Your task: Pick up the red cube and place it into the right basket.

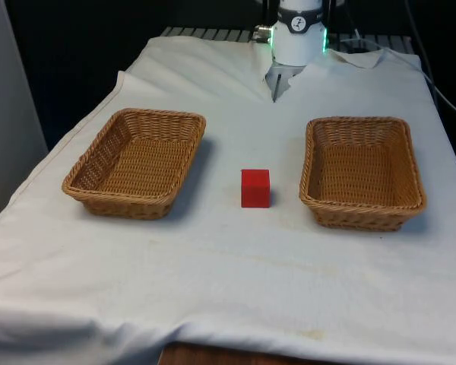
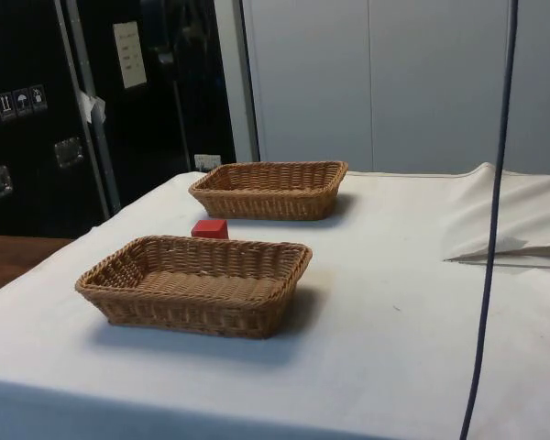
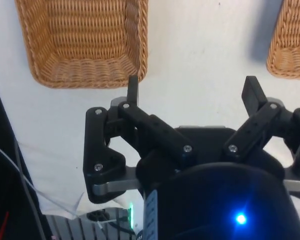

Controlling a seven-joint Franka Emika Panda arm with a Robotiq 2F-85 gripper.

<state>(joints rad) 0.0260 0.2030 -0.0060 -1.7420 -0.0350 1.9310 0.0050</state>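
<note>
The red cube (image 1: pixel 255 188) rests on the white cloth between two empty wicker baskets, the left basket (image 1: pixel 137 163) and the right basket (image 1: pixel 362 173). In the side view the cube (image 2: pixel 209 227) peeks out behind the nearer, right basket (image 2: pixel 197 286), and the left basket (image 2: pixel 270 188) lies beyond it. My gripper (image 3: pixel 192 92) hangs high over the cloth near the robot's end of the table, open with nothing between its fingers (image 3: pixel 132 90). Below it the wrist view has one basket (image 3: pixel 85 42) and the corner of the other (image 3: pixel 292 47).
The robot's base (image 1: pixel 298 34) stands at the table's far end, where the cloth (image 2: pixel 513 215) is bunched into folds. A dark cable (image 2: pixel 493 229) hangs down in the side view. The cloth's edge and cables (image 3: pixel 20 175) lie beside the gripper.
</note>
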